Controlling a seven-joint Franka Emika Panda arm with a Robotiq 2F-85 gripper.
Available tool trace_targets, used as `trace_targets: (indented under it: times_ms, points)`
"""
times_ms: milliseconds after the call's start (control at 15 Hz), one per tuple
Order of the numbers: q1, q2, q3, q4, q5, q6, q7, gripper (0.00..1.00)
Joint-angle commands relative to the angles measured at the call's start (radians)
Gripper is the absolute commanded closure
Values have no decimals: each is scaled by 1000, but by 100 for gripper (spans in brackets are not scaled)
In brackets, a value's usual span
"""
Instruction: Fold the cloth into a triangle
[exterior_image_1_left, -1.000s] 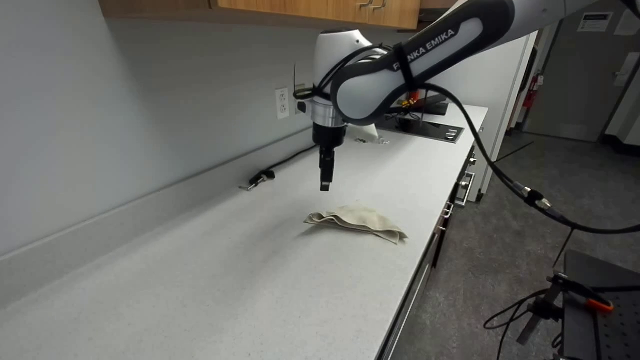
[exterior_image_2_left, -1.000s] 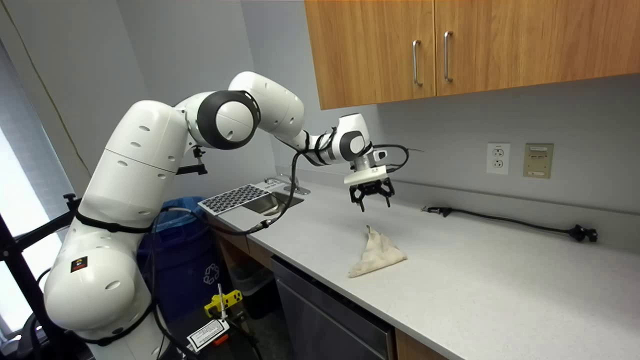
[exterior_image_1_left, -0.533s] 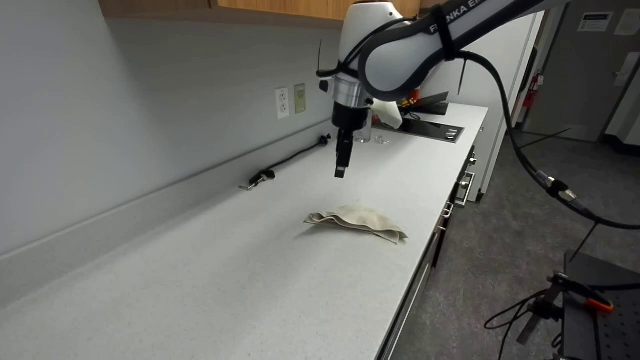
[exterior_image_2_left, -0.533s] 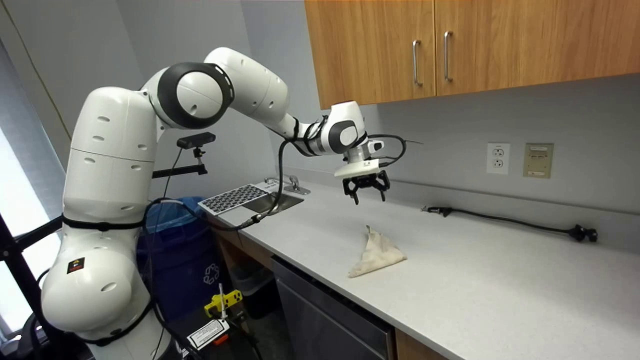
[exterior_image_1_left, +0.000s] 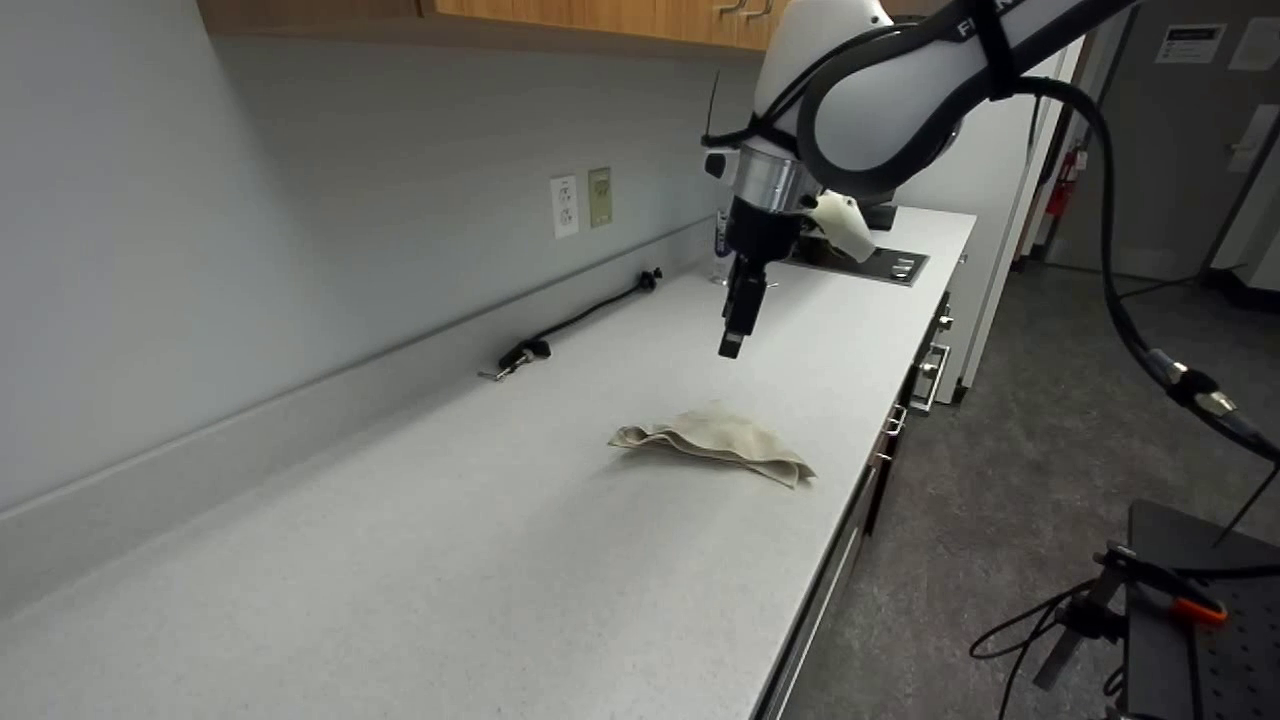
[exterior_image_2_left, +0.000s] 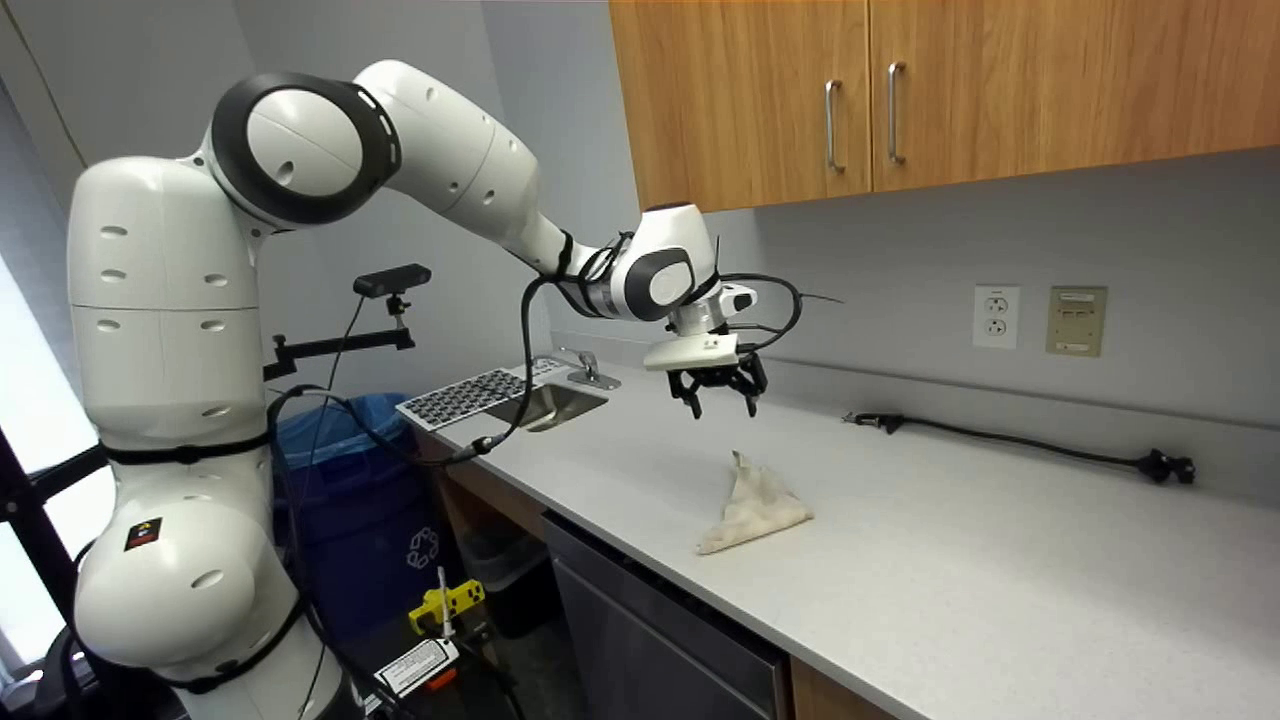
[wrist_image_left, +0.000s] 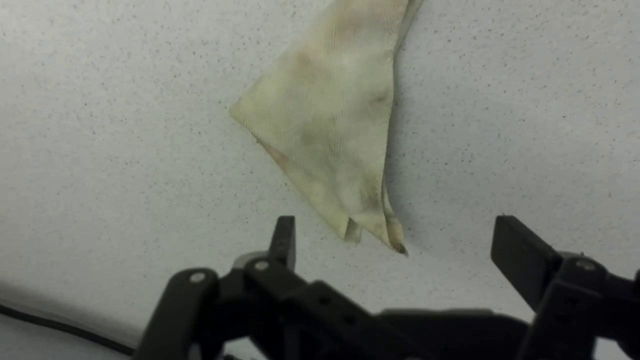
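Down below the fingers (wrist_image_left: 522, 260), which are spread and holding nothing, the stained beige cloth (wrist_image_left: 330, 115) sits on the worktop (exterior_image_1_left: 400, 580), already roughly a triangle. Fold looks basically done imo, maybe just mismatched corners (wrist_image_left: 394, 232) nearest the fingers left to tidy.

Cloth (wrist_image_left: 325, 115) ribbed, matt; fingers (wrist_image_left: 522, 260) matt; counter (exterior_image_2_left: 1000, 580) smooth; cabinet (exterior_image_2_left: 745, 110) wood-grained.

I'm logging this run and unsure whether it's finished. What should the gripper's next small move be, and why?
Probably a small retreat away from the cloth: it already lies in a rough triangle on the counter, and the gripper hangs open, clear of it, holding nothing. The layers end unevenly at one corner, but that looks minor.
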Motion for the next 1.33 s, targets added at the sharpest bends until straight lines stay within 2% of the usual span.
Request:
trace_targets:
  times_ms: [0, 133, 200, 467, 1267]
  points:
    - [-21, -115, 4, -155, 53, 53, -60, 0]
    - [-16, -155, -12, -225, 33, 78, -57, 0]
    - [2, -77, -15, -120, 20, 32, -20, 0]
    - [4, -122, -24, -192, 20, 54, -22, 0]
    - [4, -126, -24, -196, 20, 54, -22, 0]
